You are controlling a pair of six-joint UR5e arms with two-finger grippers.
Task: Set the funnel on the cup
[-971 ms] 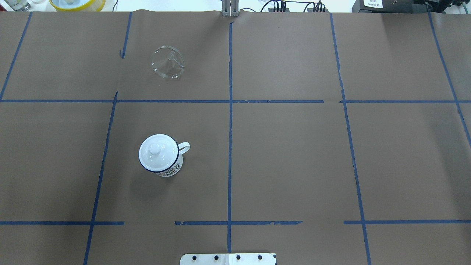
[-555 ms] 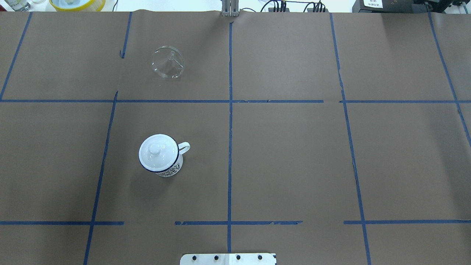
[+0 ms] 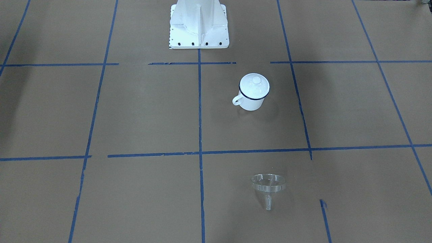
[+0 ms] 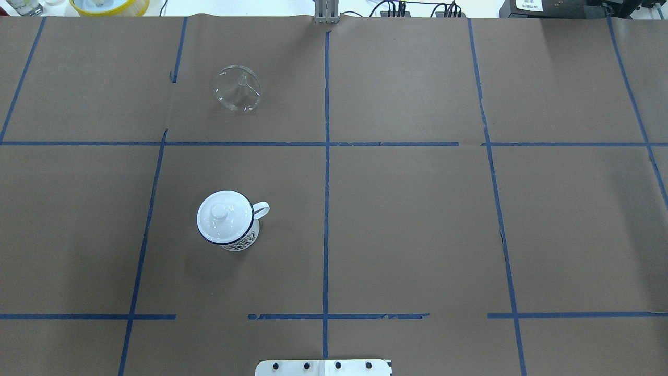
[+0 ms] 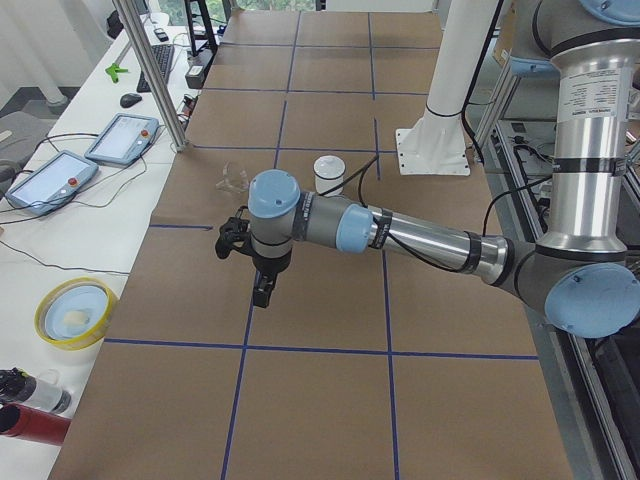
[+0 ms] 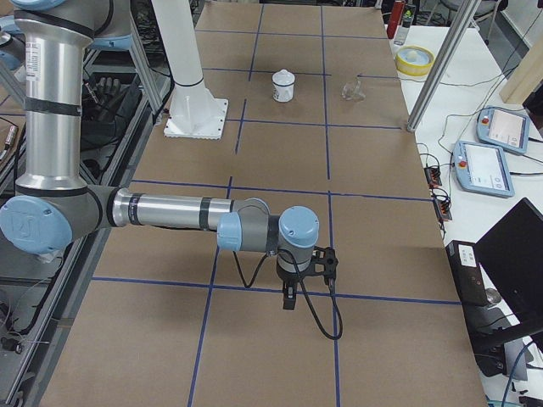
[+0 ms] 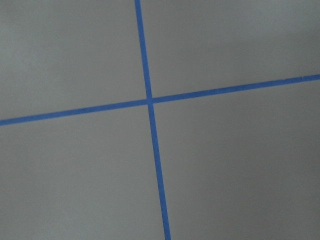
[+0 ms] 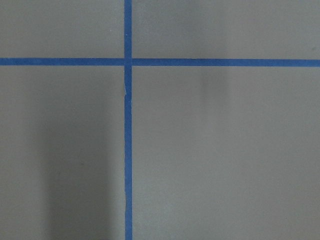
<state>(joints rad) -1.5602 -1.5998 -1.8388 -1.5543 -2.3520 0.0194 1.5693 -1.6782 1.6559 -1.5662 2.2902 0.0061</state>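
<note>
My left hand (image 5: pixel 261 297) and right hand (image 6: pixel 289 302) both have their fingers apart; the small clear funnel (image 4: pixel 237 90) lies on the brown bench (image 4: pixel 417 209), well apart from both.

Taking the overhead view as the clock face, the cup (image 4: pixel 241 241) stands upright on the table (image 4: pixel 417 219), at about 11 o'clock from the robot's base plate (image 4: pixel 323 367). A lid (image 4: pixel 222 211) sits on the cup and closes it. The cup's handle points to about 3 o'clock. The funnel (image 4: pixel 237 89) lies on its side at 12 o'clock from the cup, well apart from it, with its spout toward 12 o'clock.
</note>
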